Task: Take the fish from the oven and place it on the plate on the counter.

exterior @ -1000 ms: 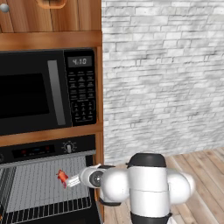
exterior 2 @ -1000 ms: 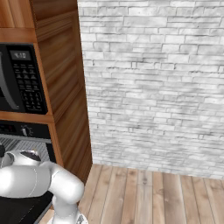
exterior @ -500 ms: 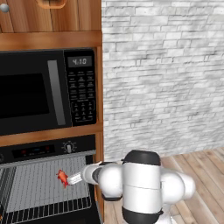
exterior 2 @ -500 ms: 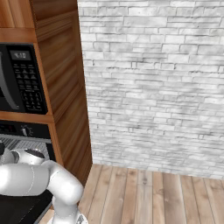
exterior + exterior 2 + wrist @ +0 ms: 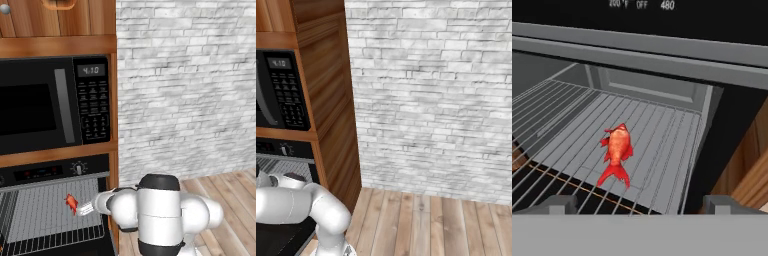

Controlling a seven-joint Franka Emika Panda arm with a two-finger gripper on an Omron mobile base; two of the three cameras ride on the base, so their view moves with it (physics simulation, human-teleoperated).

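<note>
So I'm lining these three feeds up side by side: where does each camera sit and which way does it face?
Left base view: behind the arm on its left, facing the microwave and open oven; white arm reaches toward the fish.
Right base view: behind on the right, facing the brick wall; arm's elbow shows lower left.
Hand view: on the hand, looking into the oven at the fish on the wire rack; open tool tips at bottom.
Both base views share the microwave keypad.

Kitchen wall unit beside a brick wall

A black microwave (image 5: 47, 107) with a keypad and a lit display sat in a wooden cabinet (image 5: 60, 46). To its right stood a whitewashed brick wall (image 5: 185, 85), and a light wooden plank floor (image 5: 426, 222) ran along the wall's foot. A round silver knob (image 5: 5, 9) showed at the top left.
</note>
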